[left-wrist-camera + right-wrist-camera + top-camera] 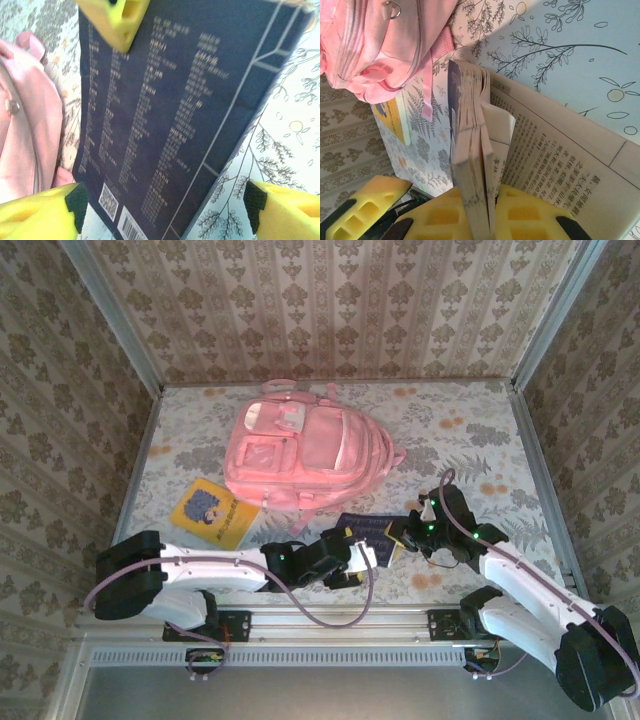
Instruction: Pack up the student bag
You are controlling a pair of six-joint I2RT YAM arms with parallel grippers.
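Note:
The student bag (305, 455) is a pink backpack lying flat at the back middle of the table, and its side shows in the left wrist view (25, 125) and the right wrist view (375, 45). A dark blue book (365, 533) is held up in front of it. My right gripper (485, 215) is shut on the book's page block (470, 150), and one page (560, 150) splays off to the right. My left gripper (165, 200) is open, its yellow fingers wide on either side of the book's back cover (175, 110), not touching it.
A yellow book (212, 512) lies flat on the floral table cloth, left of the blue book and in front of the bag. Patterned walls close in the table at the back and both sides. The right gripper's finger (115, 17) shows at the book's top edge.

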